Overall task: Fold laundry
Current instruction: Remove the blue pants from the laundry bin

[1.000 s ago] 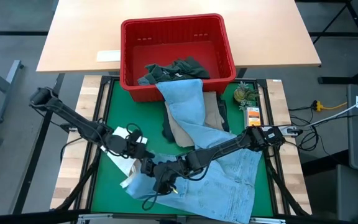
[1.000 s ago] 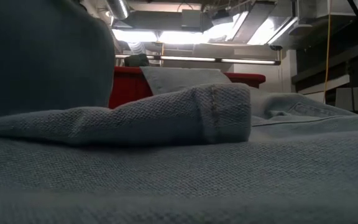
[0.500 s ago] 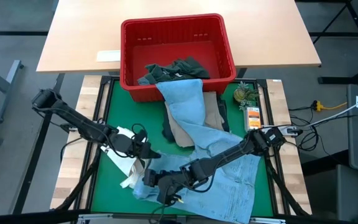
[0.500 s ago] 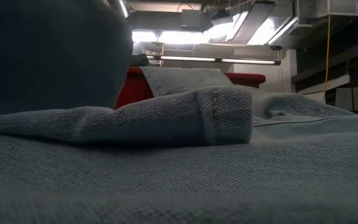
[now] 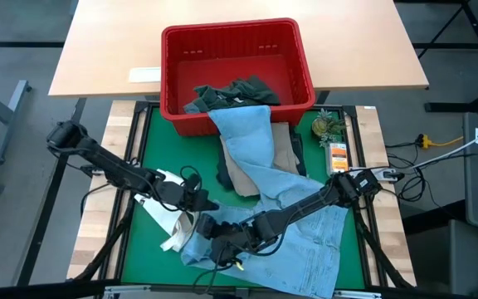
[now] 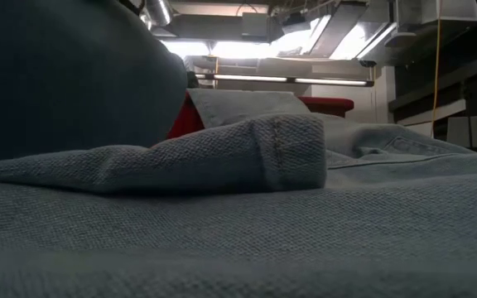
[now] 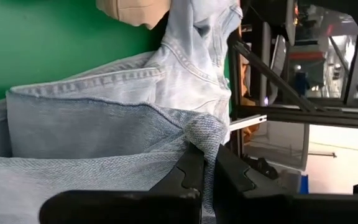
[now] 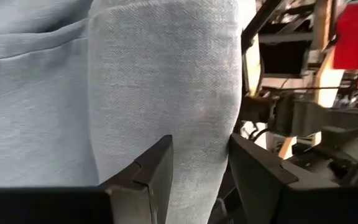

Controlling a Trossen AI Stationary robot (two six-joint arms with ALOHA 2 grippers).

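Left pincer (image 5: 199, 202): clenched on a folded edge of the light blue jeans (image 5: 301, 237), near the front left of the green mat; in the left wrist view its two fingers (image 7: 194, 171) pinch the denim hem between them.
Right pincer (image 5: 214, 241): open at a thick fold of the same jeans near the front edge of the mat, just in front of the left pincer; in the right wrist view the denim fills the gap between its spread fingers (image 8: 157, 168).
Light blue jeans: spread over the front right part of the green mat (image 5: 152, 149), one leg running back and up over the rim of the red basket (image 5: 177, 75); in the low view a rolled hem (image 6: 292, 153) lies close to the camera.
Beige piece (image 5: 241, 176): lies on the mat in front of the basket, partly under the jeans leg.
Dark green-grey piece (image 5: 235, 91): bunched inside the red basket.
White cloth (image 5: 168, 220): on the mat at front left, beside and under the left arm.
Red basket: stands at the back, straddling the mat and the pale wooden tabletop (image 5: 106, 50).
Small items: a little plant (image 5: 326, 126) and an orange packet (image 5: 337, 154) sit at the mat's right edge.
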